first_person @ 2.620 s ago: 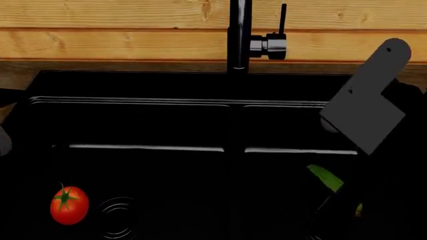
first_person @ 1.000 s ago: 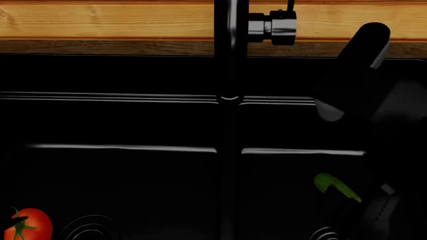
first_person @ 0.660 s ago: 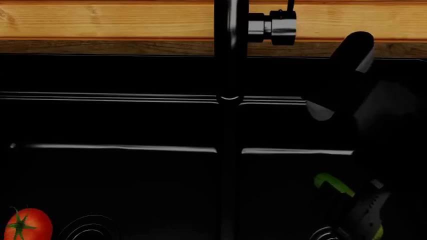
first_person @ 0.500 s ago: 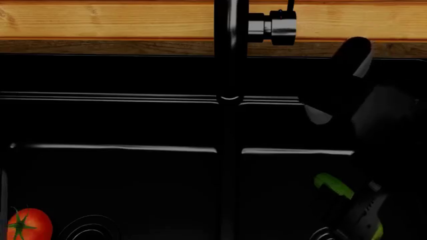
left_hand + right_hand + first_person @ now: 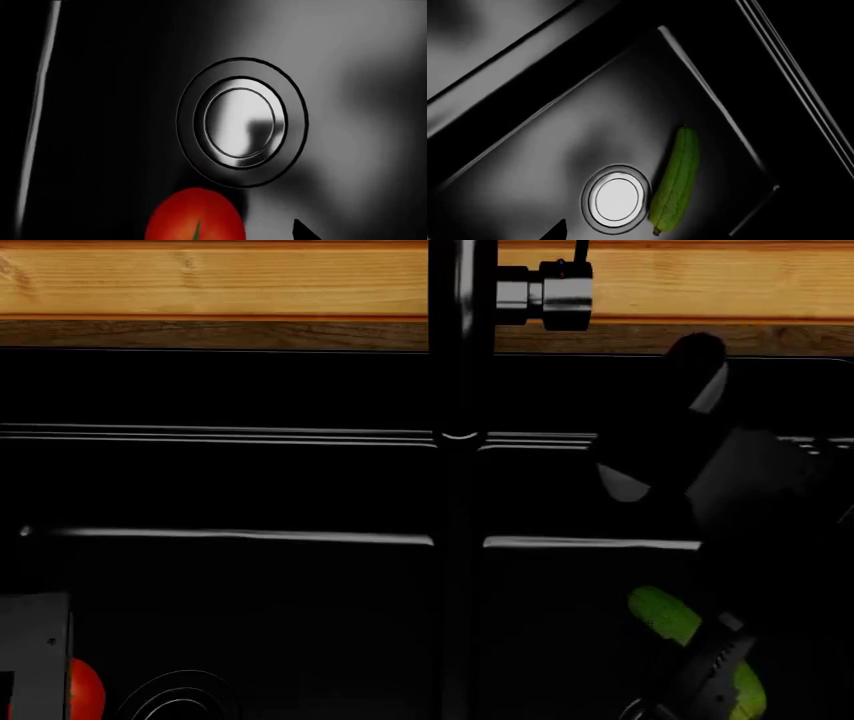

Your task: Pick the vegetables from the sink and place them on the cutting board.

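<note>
The red tomato (image 5: 193, 217) lies on the floor of the black sink's (image 5: 267, 537) left basin, next to its round drain (image 5: 240, 122). In the head view it (image 5: 86, 690) is half hidden behind my left arm (image 5: 34, 650). One dark left fingertip (image 5: 303, 231) shows beside the tomato, apart from it. The green cucumber (image 5: 677, 182) lies beside the right basin's drain (image 5: 617, 199). My right gripper (image 5: 714, 680) hangs over its middle (image 5: 663, 612), open and empty, with one fingertip (image 5: 557, 231) showing. The cutting board is out of view.
The black faucet (image 5: 461, 300) rises at the back centre, with its handle (image 5: 547, 295) to the right. A wooden wall (image 5: 200, 280) runs behind the sink. A divider (image 5: 458, 570) separates the two basins.
My left arm has come into the head view at lower left and now covers part of the tomato. My right arm has shifted left and lower over the cucumber.
</note>
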